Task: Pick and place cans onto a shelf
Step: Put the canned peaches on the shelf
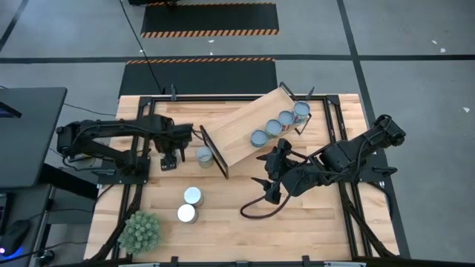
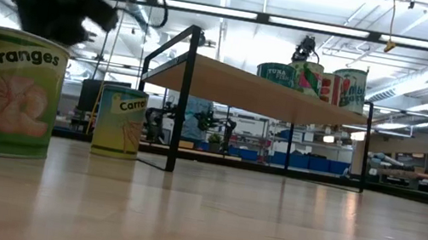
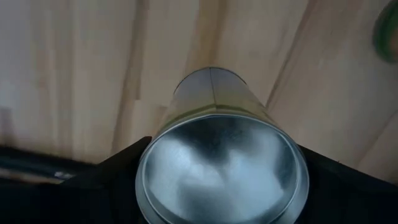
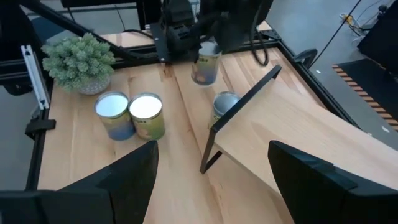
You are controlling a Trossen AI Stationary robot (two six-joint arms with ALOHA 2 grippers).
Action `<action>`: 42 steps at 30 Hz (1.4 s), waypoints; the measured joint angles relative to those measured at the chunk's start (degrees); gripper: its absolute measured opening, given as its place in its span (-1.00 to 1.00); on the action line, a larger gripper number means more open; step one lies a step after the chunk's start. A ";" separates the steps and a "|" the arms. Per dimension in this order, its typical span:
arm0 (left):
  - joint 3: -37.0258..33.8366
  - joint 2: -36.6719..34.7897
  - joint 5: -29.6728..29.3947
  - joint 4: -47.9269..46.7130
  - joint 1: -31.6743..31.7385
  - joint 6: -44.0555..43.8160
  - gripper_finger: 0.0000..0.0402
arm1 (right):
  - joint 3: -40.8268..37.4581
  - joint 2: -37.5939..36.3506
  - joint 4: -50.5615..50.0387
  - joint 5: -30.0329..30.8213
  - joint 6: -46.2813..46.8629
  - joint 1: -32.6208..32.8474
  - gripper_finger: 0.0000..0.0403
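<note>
The cans (image 3: 221, 165) are shiny metal with paper labels. The shelf (image 1: 249, 126) and worktop (image 1: 312, 222) are smooth light wood.

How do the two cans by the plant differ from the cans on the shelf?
The two cans stand on the tabletop beside the plant; the four cans stand raised on the shelf. The two cans are a pair; the four cans form one line along the shelf. All stand upright.

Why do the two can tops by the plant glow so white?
Right wrist view: overhead lights glare off the two can tops, washing them white. Left wrist view: the close can's lid mirrors pale, cloudy patches of light.
</note>
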 joint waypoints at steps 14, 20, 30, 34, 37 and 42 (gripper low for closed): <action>27.73 5.78 -7.88 -13.84 11.43 -0.43 0.58 | 0.01 -1.56 -2.05 -0.27 -2.43 -1.82 0.54; 39.06 12.48 -11.43 -13.86 15.60 1.49 0.58 | 0.02 -2.89 -3.60 -1.02 -1.55 -2.93 0.54; 57.25 25.16 -8.14 -12.26 16.61 4.55 0.58 | 0.02 -3.85 -5.13 -1.15 0.09 -4.00 0.54; 62.95 30.10 -4.94 -12.44 15.45 3.35 0.58 | 0.02 -3.85 -5.69 -1.13 0.20 -4.38 0.54; 66.70 33.39 -1.59 -12.78 14.38 1.58 0.58 | 0.02 -3.85 -6.48 -1.10 0.26 -4.43 0.54; 71.01 37.65 1.62 -13.50 12.02 0.10 0.58 | 0.02 -3.85 -7.64 -1.10 0.85 -4.61 0.54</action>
